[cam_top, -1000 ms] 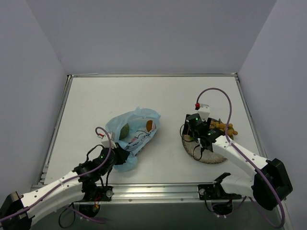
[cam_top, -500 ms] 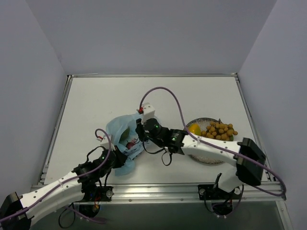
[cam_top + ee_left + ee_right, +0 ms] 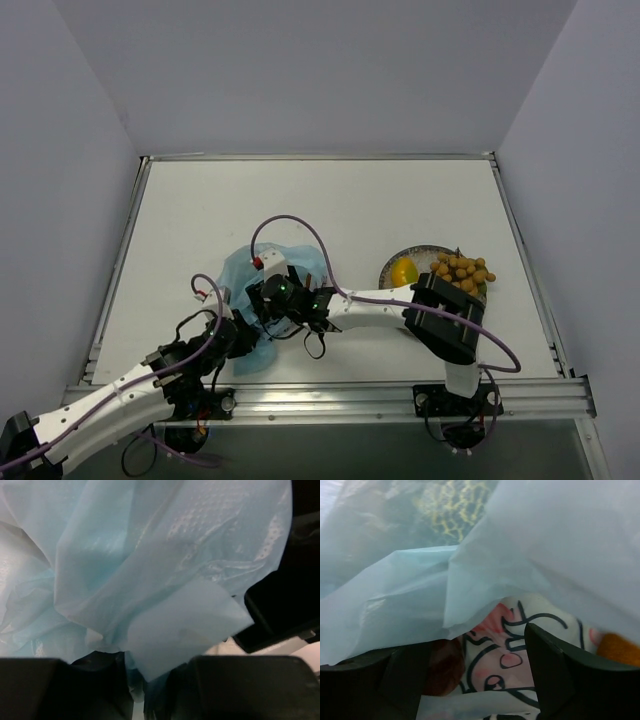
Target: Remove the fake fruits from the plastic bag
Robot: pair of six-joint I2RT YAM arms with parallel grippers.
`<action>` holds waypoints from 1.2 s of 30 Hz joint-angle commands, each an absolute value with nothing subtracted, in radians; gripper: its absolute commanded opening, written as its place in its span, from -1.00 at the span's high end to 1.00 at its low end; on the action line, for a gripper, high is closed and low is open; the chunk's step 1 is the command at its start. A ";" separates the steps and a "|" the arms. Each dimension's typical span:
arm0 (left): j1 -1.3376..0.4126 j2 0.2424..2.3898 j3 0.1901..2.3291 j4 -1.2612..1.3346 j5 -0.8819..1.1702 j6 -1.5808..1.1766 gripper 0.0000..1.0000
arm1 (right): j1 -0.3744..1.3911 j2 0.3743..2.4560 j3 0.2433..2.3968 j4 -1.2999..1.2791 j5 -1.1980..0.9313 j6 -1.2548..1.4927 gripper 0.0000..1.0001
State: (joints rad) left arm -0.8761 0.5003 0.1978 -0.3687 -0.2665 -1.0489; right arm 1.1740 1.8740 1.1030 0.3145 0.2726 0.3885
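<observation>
Nearest my bases, the left fingers [image 3: 238, 333] are pressed together on a bunched fold at the near edge of the plastic bag [image 3: 240, 268]. The left wrist view shows pale blue film tucked down between them and little else.

Just beyond, the right fingers [image 3: 268, 300] sit inside the bag, spread wide and gripping nothing. Low between them lies the dark red fruit [image 3: 444, 666], close to one pad; I cannot tell whether it touches. Behind it is the white printed panel [image 3: 515, 655]. The orange piece [image 3: 620, 650] shows at the far right of that view, partly under film. Deeper in, the green netted melon [image 3: 454, 502] shows only through a layer of film.

Handling, as I judge it:
- The film is thin, soft and slippery. It will drape over my pads and follow anything lifted, so the left hold on the edge should serve as the anchor.
- The fruits look like light, hard, smooth plastic.
- The red one is small and round, likely to squirt out if pinched off-centre. Take it across its widest part, with no film caught between pad and fruit.
- The melon's netted skin offers better grip, but the film over it must come off first.

Off to the right on the table [image 3: 300, 200], well apart from the bag, the plate [image 3: 418, 251] holds the mango [image 3: 404, 271] and the bunch of orange-tan balls [image 3: 461, 272]. Two are out, three not yet.
</observation>
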 commanded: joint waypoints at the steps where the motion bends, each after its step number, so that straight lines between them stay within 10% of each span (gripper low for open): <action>1: -0.879 0.460 0.229 -0.420 -0.296 -1.026 0.58 | 1.206 1.838 1.094 0.347 0.290 0.416 -0.40; 9: -0.877 0.436 0.230 -0.523 -0.324 -1.095 0.95 | 1.207 1.827 1.084 0.377 0.213 0.448 -0.41; 13: -0.877 0.475 0.262 -0.560 -0.330 -1.126 0.95 | 1.235 1.888 1.097 0.339 0.206 0.472 -0.68; 27: -0.879 0.528 0.258 -0.545 -0.314 -1.149 0.95 | 1.249 1.981 1.117 0.309 0.158 0.528 -0.66; 36: -0.879 0.520 0.242 -0.471 -0.313 -1.137 0.95 | 1.253 1.813 1.029 0.351 0.271 0.528 0.00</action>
